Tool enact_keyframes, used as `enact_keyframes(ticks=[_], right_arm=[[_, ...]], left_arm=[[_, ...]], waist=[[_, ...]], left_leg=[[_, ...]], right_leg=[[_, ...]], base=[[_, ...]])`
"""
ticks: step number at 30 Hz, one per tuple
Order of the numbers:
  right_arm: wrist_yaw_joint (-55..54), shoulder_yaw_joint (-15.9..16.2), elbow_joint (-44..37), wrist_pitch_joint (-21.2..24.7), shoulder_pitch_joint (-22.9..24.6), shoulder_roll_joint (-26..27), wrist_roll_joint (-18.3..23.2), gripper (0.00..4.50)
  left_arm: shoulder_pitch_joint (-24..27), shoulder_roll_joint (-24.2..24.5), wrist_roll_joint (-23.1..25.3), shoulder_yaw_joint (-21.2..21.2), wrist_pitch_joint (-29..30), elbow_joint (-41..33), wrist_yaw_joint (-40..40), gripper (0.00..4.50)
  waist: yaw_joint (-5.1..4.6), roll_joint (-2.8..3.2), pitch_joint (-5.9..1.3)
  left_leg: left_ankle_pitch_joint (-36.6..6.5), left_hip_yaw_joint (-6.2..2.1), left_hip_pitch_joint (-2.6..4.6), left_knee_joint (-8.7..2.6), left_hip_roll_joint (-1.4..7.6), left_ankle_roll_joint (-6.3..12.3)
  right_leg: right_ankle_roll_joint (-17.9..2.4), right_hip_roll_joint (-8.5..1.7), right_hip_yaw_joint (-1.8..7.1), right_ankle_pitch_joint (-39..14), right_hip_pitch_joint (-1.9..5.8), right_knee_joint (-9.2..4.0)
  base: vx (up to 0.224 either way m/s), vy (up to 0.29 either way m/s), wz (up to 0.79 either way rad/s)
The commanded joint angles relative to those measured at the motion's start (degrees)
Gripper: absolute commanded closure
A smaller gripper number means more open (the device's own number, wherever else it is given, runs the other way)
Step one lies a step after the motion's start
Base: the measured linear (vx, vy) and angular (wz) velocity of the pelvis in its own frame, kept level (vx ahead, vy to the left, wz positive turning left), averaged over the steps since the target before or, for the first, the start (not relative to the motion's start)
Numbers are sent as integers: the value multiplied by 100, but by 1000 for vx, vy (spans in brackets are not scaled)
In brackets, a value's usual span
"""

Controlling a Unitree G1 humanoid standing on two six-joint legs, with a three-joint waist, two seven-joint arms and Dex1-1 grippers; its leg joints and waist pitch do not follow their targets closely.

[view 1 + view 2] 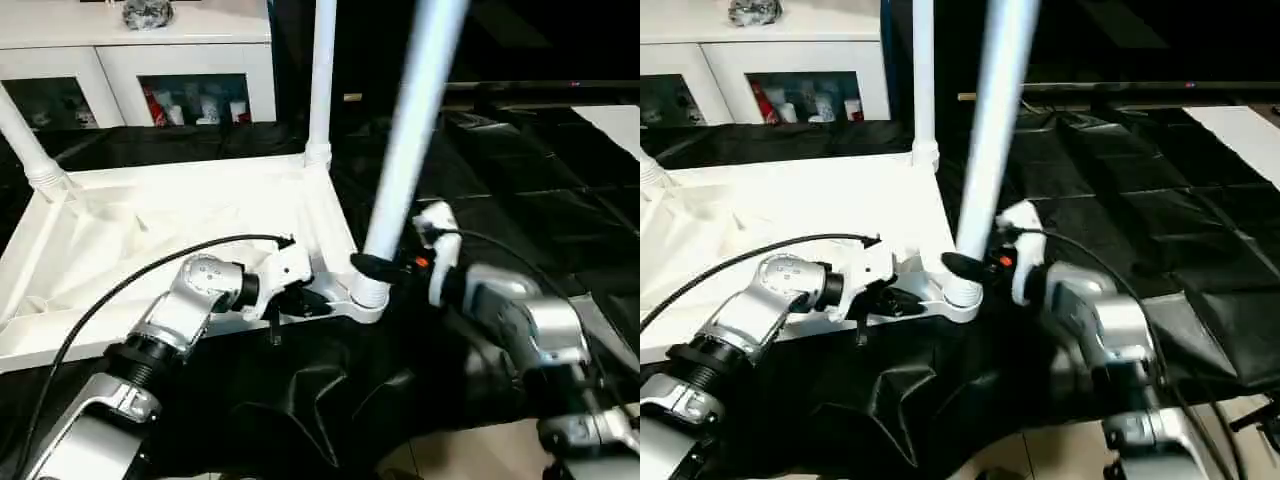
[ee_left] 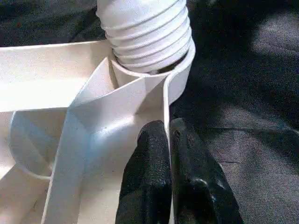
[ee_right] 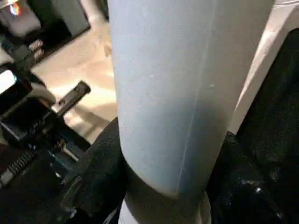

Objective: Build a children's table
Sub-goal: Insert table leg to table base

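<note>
The white plastic rectangular tabletop lies upside down on black sheeting. The left gripper is pressed together on its near rim wall. The right gripper clasps the long white tapered leg, leaning at the near right socket. Judged risk: the tilt cross-threads it or tips the tabletop. Open room lies right; two seated legs and a white cabinet crowd the far side.

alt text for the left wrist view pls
The left gripper pinches the thin rim of the white tabletop, one black finger on each side. Just beyond, a leg's ribbed end sits in the corner socket, with black cloth alongside.
</note>
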Motion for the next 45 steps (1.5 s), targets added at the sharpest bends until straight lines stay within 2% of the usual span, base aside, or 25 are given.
enact_keyframes(ticks=[1, 6, 7, 13, 15, 17, 22, 26, 27, 28, 30, 32, 33, 34, 35, 36, 37, 38, 39, 40, 41, 42, 43, 44, 45], right_arm=[[-92, -133, 230, -101, 227, 82, 78, 261], [-182, -257, 370, -455, 528, 291, 114, 261], [-209, -293, 379, -509, 572, 339, 140, 261], [-247, -373, 351, -812, 743, 495, 161, 261], [-360, -389, 255, -1166, 906, 632, 86, 261], [-390, -388, 242, -1263, 935, 658, 57, 261], [-539, -267, 195, -1699, 1041, 751, -188, 261], [-535, -89, 121, -1798, 1012, 696, -378, 261], [-522, 25, 96, -1819, 997, 634, -496, 261], [-510, 206, 75, -1844, 977, 530, -689, 261], [-477, 506, 75, -1914, 943, 363, -1013, 261], [-416, 688, 73, -1938, 918, 275, -1186, 261], [-387, 750, 63, -1925, 910, 246, -1237, 261], [-312, 861, 105, -1872, 844, 175, -1331, 261], [-306, 887, 168, -1878, 798, 158, -1373, 261], [-308, 908, 244, -1893, 747, 145, -1417, 261], [-303, 921, 331, -1888, 697, 142, -1437, 261], [-303, 921, 331, -1888, 697, 142, -1437, 261], [-238, 962, 549, -1908, 579, 129, -1450, 261], [-213, 980, 636, -1924, 531, 124, -1454, 261], [-151, 997, 773, -1894, 465, 118, -1442, 261], [-55, 1028, 985, -1916, 369, 110, -1462, 261], [27, 1060, 1224, -2016, 266, 102, -1512, 261], [140, 1099, 1552, -2088, 130, 97, -1567, 261], [237, 1126, 1855, -2199, 7, 101, -1620, 261]], left_arm=[[-176, -21, 51, 62, -46, -37, 121, 450], [-256, -60, 69, 90, -81, 68, 210, 450], [-268, -64, 73, 97, -95, 89, 230, 450], [-314, -90, 98, 134, -134, 154, 335, 450], [-333, -112, 116, 167, -157, 188, 397, 450], [-339, -118, 119, 172, -163, 201, 405, 450], [-350, -120, 127, 163, -204, 254, 442, 450], [-364, -121, 145, 149, -237, 292, 450, 450], [-367, -113, 164, 139, -253, 298, 451, 450], [-367, -99, 190, 124, -276, 298, 450, 450], [-369, -83, 228, 107, -303, 299, 463, 450], [-368, -83, 237, 97, -313, 300, 472, 450], [-366, -83, 237, 91, -318, 297, 474, 450], [-358, -87, 231, 87, -307, 282, 473, 450], [-360, -88, 231, 87, -305, 284, 473, 450], [-364, -89, 231, 86, -305, 291, 474, 450], [-368, -90, 233, 86, -305, 299, 473, 450], [-368, -90, 233, 86, -305, 299, 473, 450], [-372, -89, 237, 89, -299, 291, 459, 450], [-378, -90, 240, 94, -298, 294, 452, 450], [-380, -89, 239, 96, -291, 286, 441, 450], [-390, -88, 242, 94, -293, 292, 417, 450], [-400, -82, 245, 87, -298, 297, 384, 450], [-411, -71, 250, 79, -301, 300, 349, 450], [-426, -58, 252, 71, -310, 308, 310, 450]], waist=[[-19, 29, -404], [-20, 33, -394], [-24, 60, -381], [-44, 52, -361], [-62, 90, -360], [-89, 75, -370], [-107, 79, -333], [-191, 128, -307], [-213, 196, -293], [-222, 206, -289], [-219, 177, -285], [-239, 118, -261], [-261, 126, -223], [-304, 135, -182], [-232, 292, -154], [280, 288, -175], [143, -89, -343], [143, -89, -343], [206, -279, -350], [311, -184, -370], [377, -48, -490], [207, -38, -559], [142, -16, -553], [68, 29, -535], [30, 68, -522]], left_leg=[[-2349, -204, 230, -433, 287, -166], [-2486, -208, 241, -443, 285, -185], [-2570, -212, 252, -442, 281, -198], [-2872, -247, 295, -432, 267, -213], [-3085, -285, 297, -478, 299, -252], [-3161, -312, 268, -518, 310, -278], [-3370, -306, 331, -475, 269, -282], [-3728, -338, 390, -477, 298, -281], [-4158, -419, 313, -638, 393, -412], [-4490, -430, 300, -737, 433, -542], [-4659, -402, 309, -775, 420, -620], [-4520, -345, 435, -614, 317, -589], [-4371, -349, 509, -504, 269, -471], [-4361, -361, 509, -499, 284, -408], [-5049, -350, 103, -1033, 504, -553], [-5531, -4, -502, -1482, 578, -655], [-4254, 290, 150, -1143, 365, -440], [-4254, 290, 150, -1143, 365, -440], [-1081, -304, 338, 397, -65, -36], [-94, -461, -246, 83, -7, 61], [119, -447, -104, -158, 168, -32], [280, -389, 163, -214, 274, 36], [269, -360, 155, -217, 266, 80], [4, -359, 71, -266, 284, 138], [-504, -341, 72, -308, 299, 109]], right_leg=[[-814, -461, 196, -2963, 105, -578], [-837, -465, 191, -3009, 103, -592], [-814, -467, 188, -3118, 89, -618], [-603, -481, 102, -3688, 58, -706], [-543, -506, 15, -3671, 93, -720], [-560, -515, -15, -3491, 144, -707], [-485, -542, -30, -3825, 57, -785], [-328, -526, -243, -3896, 90, -876], [-347, -490, -288, -3431, 229, -738], [-436, -464, -282, -3063, 264, -653], [-493, -458, -265, -2985, 243, -625], [-439, -545, -290, -3560, 111, -815], [-206, -561, -435, -4117, 88, -984], [7, -524, -611, -4371, 152, -1070], [-115, -295, -688, -3485, 595, -336], [-306, -64, -440, -1562, 855, 780], [-273, -111, 14, -2514, 448, 624], [-273, -111, 14, -2514, 448, 624], [-191, -914, 739, -5735, -9, -754], [-332, -843, 498, -4263, 570, -411], [-500, -670, 431, -2923, 502, -256], [-886, -333, 239, -588, 307, 49], [-1123, -298, 212, 105, 304, 67], [-1486, -355, 178, 672, 387, 78], [-1625, -400, 159, 517, 422, 12]], base=[[0, 0, 0], [0, 0, 0], [0, 0, 0], [0, 0, 0], [0, 0, 0], [0, 0, 0], [0, 0, 0], [0, 0, 0], [0, 0, 0], [0, 0, 0], [0, 0, 0], [0, 0, 0], [0, 0, 0], [0, 0, 0], [-54, -22, -4], [-58, -37, 24], [-58, -37, 24], [74, -154, 28], [155, -178, -15], [155, -178, -15], [110, -56, -7], [0, 0, 0], [0, 0, 0], [0, 0, 0], [0, 0, 0]])
